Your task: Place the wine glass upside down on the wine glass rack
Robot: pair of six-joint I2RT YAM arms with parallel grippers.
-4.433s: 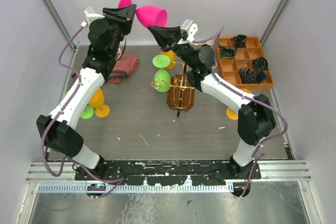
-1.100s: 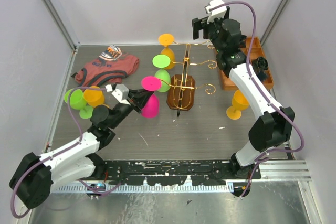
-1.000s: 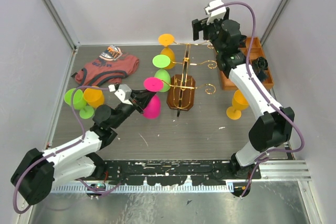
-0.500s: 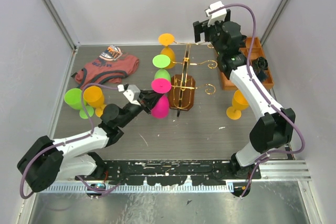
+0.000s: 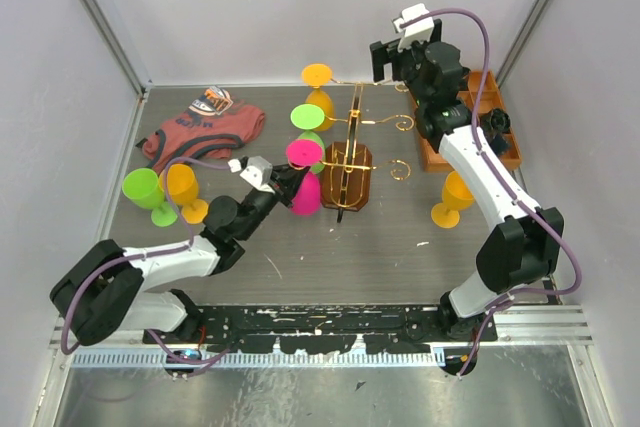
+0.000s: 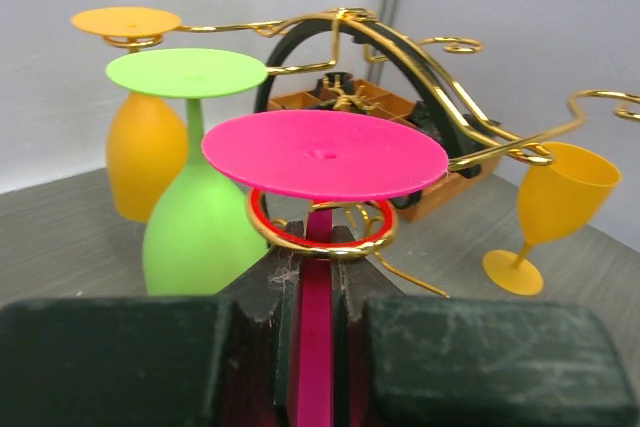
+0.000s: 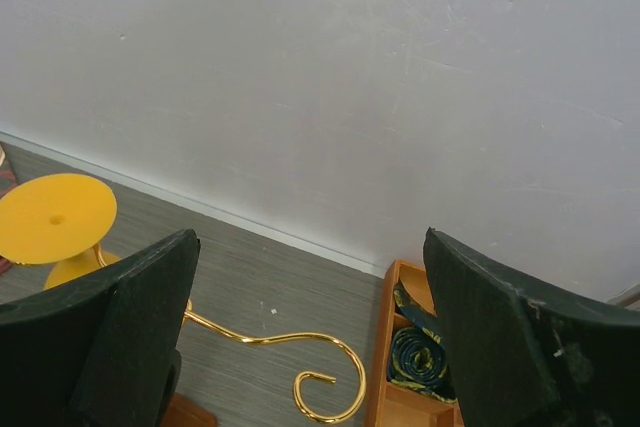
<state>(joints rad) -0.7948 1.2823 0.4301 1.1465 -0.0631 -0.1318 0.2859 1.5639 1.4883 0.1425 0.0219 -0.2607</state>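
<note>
While inverted, wine glass (image 6: pixel 325 155) stem between left jaws.

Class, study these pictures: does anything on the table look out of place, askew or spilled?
One thing: a red cloth lies crumpled at the far left of the table, the only untidy item. The pink glass is upside down in the left gripper, but so are the two hung on the gold rack. Nothing looks spilled or broken.

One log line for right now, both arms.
left gripper: shut on pink glass, inverted | stem in loop of rack, foot above | right gripper: open, empty, raised | not released
</note>
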